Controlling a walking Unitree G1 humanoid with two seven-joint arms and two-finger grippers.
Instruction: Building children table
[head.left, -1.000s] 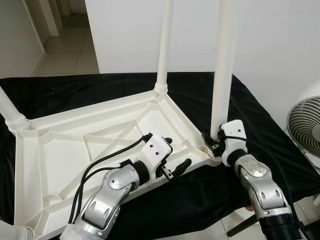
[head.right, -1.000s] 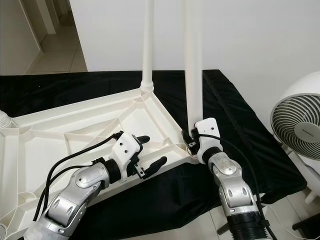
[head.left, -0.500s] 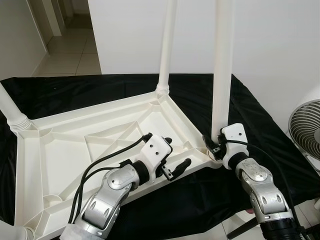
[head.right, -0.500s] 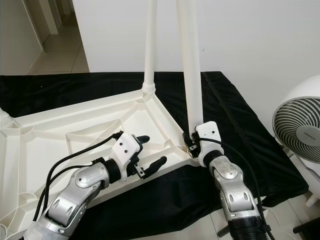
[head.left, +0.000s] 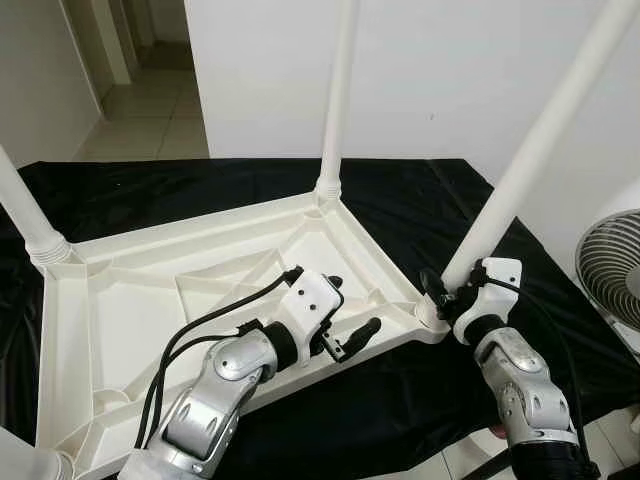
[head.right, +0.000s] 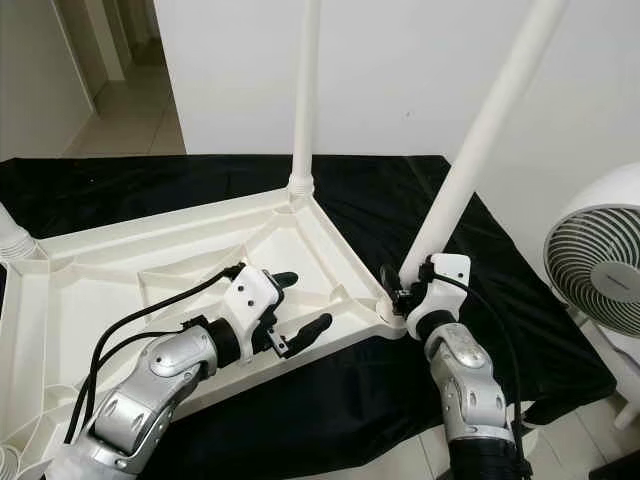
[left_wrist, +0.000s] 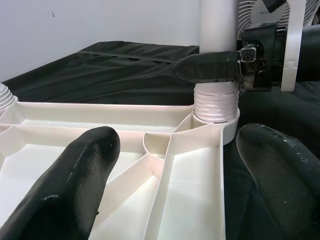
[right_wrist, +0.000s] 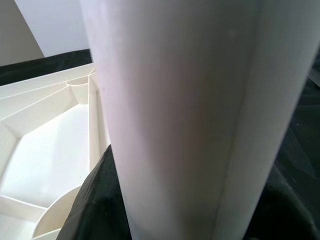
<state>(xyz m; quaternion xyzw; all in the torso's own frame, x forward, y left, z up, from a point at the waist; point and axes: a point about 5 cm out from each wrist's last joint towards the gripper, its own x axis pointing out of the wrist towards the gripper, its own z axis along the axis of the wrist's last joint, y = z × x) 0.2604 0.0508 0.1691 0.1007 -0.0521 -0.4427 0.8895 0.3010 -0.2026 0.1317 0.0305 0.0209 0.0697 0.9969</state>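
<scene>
Black cloth covers the counter (head.left: 150, 180); the upturned tabletop (head.left: 130, 300) lies on it. Left gripper (head.left: 352, 312), fingers apart, hovers over its near edge. Right gripper (head.left: 447, 296) clamps the tilted leg (head.left: 520, 170) at its corner socket, probably for seating.

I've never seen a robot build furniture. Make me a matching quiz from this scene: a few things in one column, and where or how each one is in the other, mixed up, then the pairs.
Things
1. right gripper
2. left gripper
3. far table leg
4. fan

States
A. standing upright in its corner socket
B. open, over the upturned tabletop's near edge
C. on the floor beside the black cloth
D. shut on the leaning table leg

Pairs: 1-D, 2-B, 3-A, 4-C
</scene>
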